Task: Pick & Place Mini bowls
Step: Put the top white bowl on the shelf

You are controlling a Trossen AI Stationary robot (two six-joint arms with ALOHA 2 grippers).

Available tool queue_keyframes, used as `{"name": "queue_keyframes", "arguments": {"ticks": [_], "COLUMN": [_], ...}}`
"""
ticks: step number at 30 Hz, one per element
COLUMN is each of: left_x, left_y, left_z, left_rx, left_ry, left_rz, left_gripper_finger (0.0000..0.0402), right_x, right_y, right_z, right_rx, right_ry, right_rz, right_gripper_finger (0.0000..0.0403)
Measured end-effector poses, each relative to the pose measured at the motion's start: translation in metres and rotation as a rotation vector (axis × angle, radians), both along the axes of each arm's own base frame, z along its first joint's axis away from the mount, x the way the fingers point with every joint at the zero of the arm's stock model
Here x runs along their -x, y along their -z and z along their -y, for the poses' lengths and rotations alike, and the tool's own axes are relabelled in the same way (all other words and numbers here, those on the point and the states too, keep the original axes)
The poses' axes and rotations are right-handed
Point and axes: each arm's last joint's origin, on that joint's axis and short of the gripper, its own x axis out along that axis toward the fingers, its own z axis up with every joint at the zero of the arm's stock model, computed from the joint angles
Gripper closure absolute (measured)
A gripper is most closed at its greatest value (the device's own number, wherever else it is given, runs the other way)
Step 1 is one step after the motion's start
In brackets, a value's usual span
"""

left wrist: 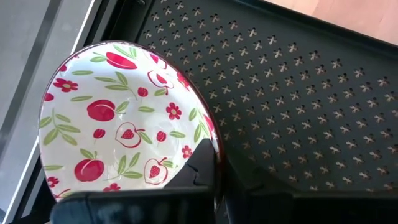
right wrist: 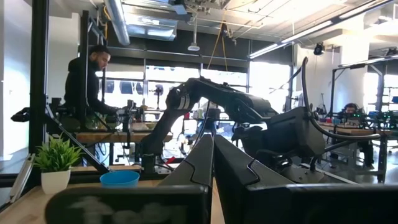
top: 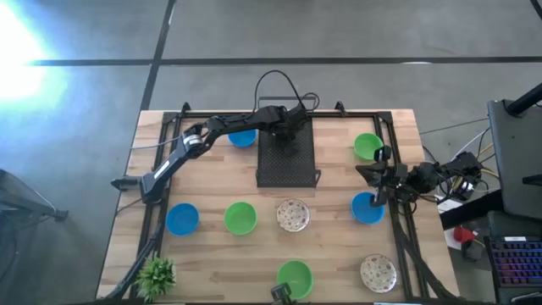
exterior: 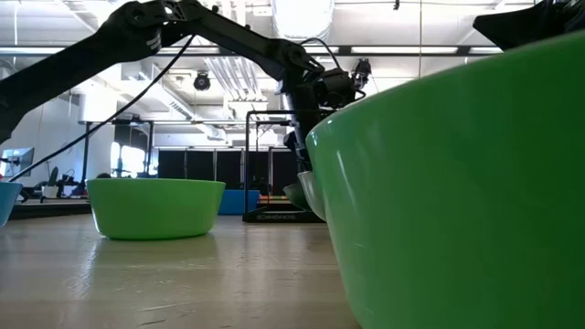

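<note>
Left gripper (top: 288, 127) clamped on a floral bowl (left wrist: 118, 124) over the black perforated rack (top: 285, 157) at top centre of the high view.

Nearest the low camera a green bowl (exterior: 457, 183) fills the right half, blocking much behind — another green bowl (exterior: 155, 207) sits mid-left. In the high view, bowls lie scattered: blue (top: 182, 219), green (top: 240, 218), floral (top: 293, 215) in a row, a potted plant (top: 156, 275) lower left. The right gripper (top: 378, 180), pinched shut and empty, waits at the right edge beside a blue bowl (top: 367, 208).

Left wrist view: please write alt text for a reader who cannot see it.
A white round bowl with a red fruit and green leaf pattern is pinched at its rim by the left gripper, over a dark perforated metal tray.
</note>
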Motion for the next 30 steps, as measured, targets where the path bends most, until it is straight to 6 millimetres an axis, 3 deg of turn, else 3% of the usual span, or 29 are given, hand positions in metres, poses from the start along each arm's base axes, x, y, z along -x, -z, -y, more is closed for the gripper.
{"name": "queue_keyframes", "arguments": {"ticks": [30], "left_x": [-0.0046], "left_y": [-0.0025], "left_z": [-0.0017], "left_rx": [-0.024], "left_ry": [0.0], "left_rz": [0.053], "left_gripper_finger": [0.0378], "right_x": [0.0], "right_y": [0.0], "right_z": [0.0], "right_rx": [0.001], "right_ry": [-0.001], "right_rz": [0.0], "right_gripper_finger": [0.0394]}}
